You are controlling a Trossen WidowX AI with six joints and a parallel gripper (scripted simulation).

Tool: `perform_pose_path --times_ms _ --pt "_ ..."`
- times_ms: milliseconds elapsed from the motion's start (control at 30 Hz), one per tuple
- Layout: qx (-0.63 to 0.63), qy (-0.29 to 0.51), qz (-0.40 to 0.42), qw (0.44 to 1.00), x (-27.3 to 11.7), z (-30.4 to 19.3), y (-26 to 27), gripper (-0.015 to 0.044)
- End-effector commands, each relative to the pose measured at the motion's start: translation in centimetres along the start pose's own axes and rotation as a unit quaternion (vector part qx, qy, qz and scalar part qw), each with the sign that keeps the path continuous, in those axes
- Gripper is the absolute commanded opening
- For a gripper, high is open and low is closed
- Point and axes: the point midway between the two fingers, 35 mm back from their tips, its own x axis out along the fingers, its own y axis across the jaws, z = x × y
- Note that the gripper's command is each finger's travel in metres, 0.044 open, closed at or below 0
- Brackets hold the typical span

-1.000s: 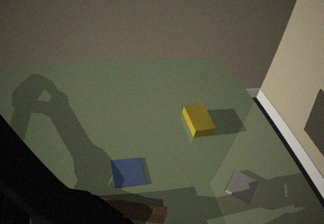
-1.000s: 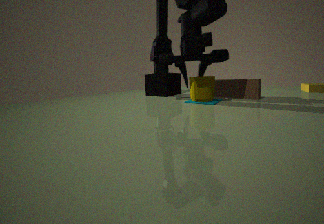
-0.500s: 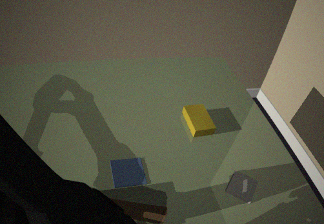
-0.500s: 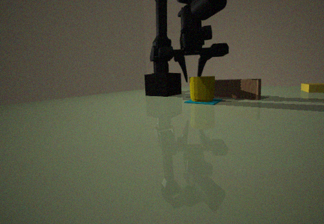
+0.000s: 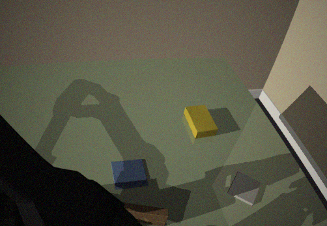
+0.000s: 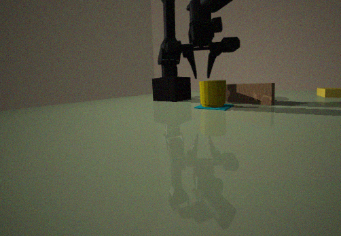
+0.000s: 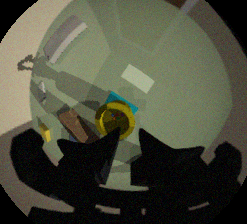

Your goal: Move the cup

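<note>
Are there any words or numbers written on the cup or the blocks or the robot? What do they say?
None: no words, numbers, labels or signs can be read in any view.
The yellow cup, teal pad, brown block, yellow block, blue block and grey block all show plain faces.
The black arm and its open end effector carry no visible marking; the pictures are dim and grainy.

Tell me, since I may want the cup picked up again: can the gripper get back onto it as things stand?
Probably yes. The gripper hangs open just above the yellow cup, which stands upright on the teal pad. Nothing lies between fingers and rim; the brown block sits behind, to one side.
</note>
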Motion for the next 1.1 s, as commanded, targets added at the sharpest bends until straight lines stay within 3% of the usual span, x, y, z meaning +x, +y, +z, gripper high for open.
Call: perform_pose_path --times_ms 0,233,600,1067 --pt "-0.002 -0.005 0.004 1.0 -0.9 0.1 0.1 0.0147" --pt "-0.003 -0.005 0.004 1.0 -1.3 -0.2 -0.1 0.0147" --pt "0.0 -0.001 0.001 1.0 -1.3 -0.1 -0.1 0.0435" --pt "-0.002 -0.005 0.004 1.0 -7.1 -0.3 -0.3 0.044"
